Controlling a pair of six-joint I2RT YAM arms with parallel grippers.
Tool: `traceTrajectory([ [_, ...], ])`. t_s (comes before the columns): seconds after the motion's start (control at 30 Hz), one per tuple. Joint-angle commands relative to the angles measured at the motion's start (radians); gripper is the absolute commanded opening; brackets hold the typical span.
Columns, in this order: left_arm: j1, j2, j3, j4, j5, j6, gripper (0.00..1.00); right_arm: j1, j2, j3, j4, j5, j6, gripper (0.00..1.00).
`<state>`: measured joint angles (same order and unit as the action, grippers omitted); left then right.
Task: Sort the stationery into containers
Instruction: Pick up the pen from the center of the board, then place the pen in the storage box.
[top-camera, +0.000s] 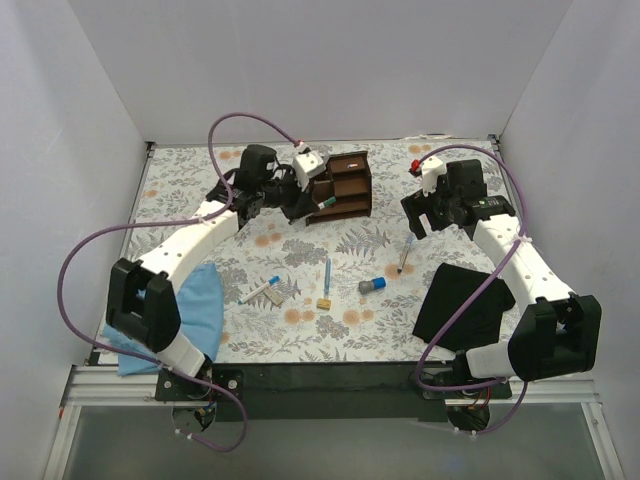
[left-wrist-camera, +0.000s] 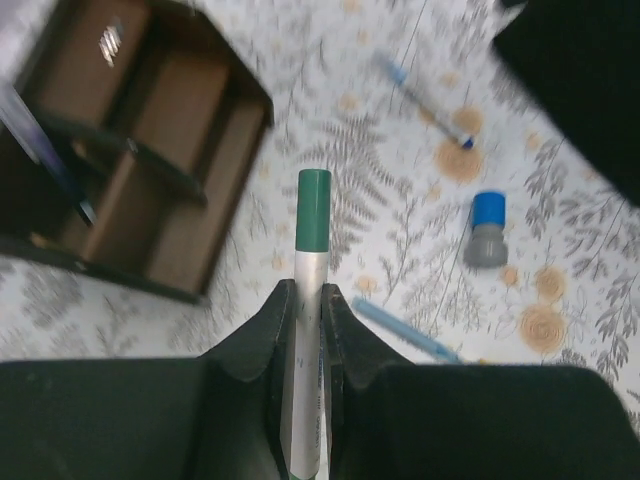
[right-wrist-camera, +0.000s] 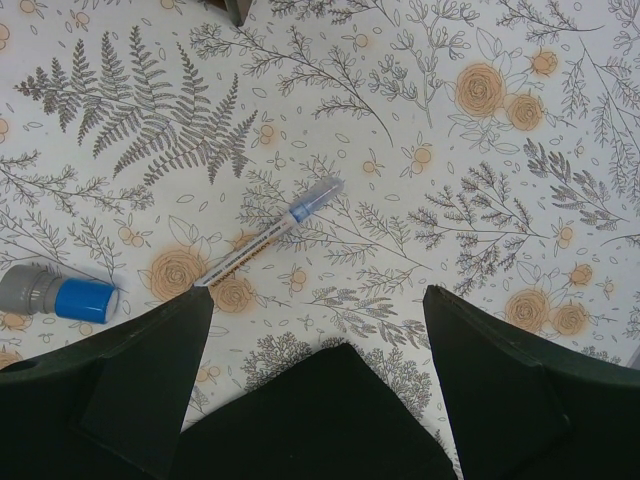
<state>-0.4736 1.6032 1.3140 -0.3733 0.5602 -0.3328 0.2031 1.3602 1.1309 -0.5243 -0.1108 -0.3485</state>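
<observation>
My left gripper (left-wrist-camera: 308, 290) is shut on a white marker with a green cap (left-wrist-camera: 313, 260) and holds it above the mat just beside the dark-brown organiser (left-wrist-camera: 130, 150). In the top view the marker's cap (top-camera: 326, 203) is at the organiser's (top-camera: 342, 185) front left. A dark blue pen (left-wrist-camera: 40, 140) stands in one slot. My right gripper (right-wrist-camera: 318, 295) is open and empty above the mat, near a blue-capped white pen (right-wrist-camera: 270, 232). A blue-and-grey cylinder (top-camera: 372, 286), a blue pen (top-camera: 328, 272), a tan block (top-camera: 324, 302), a white marker (top-camera: 260, 290) and a beige piece (top-camera: 272, 298) lie mid-table.
A black cloth (top-camera: 462, 300) lies at the right under my right arm. A light-blue cloth (top-camera: 195, 310) lies at the front left. White walls close in the table on three sides. The mat (top-camera: 300, 330) has a floral print.
</observation>
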Motion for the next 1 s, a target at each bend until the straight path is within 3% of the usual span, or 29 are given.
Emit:
traceTrajectory([
  [0.0, 0.015, -0.097, 0.013, 0.109, 0.115, 0.014, 0.0, 0.001, -0.023, 0.026, 0.012, -0.001, -0.004, 0.96],
  [0.13, 0.024, -0.108, -0.152, 0.578, -0.036, -0.139, 0.0, 0.001, -0.019, 0.035, 0.009, 0.011, -0.006, 0.96],
  [0.17, 0.024, -0.088, -0.186, 0.785, -0.077, -0.173, 0.0, 0.002, -0.018, 0.038, 0.01, 0.014, -0.006, 0.96],
  [0.27, 0.026, 0.015, -0.187, 1.046, -0.193, -0.25, 0.0, 0.002, -0.01, 0.049, 0.009, 0.017, -0.006, 0.96],
  [0.5, 0.05, 0.25, -0.021, 1.257, -0.258, -0.367, 0.0, 0.001, 0.01, 0.064, 0.009, 0.025, -0.014, 0.96],
  [0.97, 0.052, 0.357, -0.002, 1.281, -0.29, -0.387, 0.0, 0.001, 0.019, 0.055, 0.004, 0.016, -0.01, 0.96],
])
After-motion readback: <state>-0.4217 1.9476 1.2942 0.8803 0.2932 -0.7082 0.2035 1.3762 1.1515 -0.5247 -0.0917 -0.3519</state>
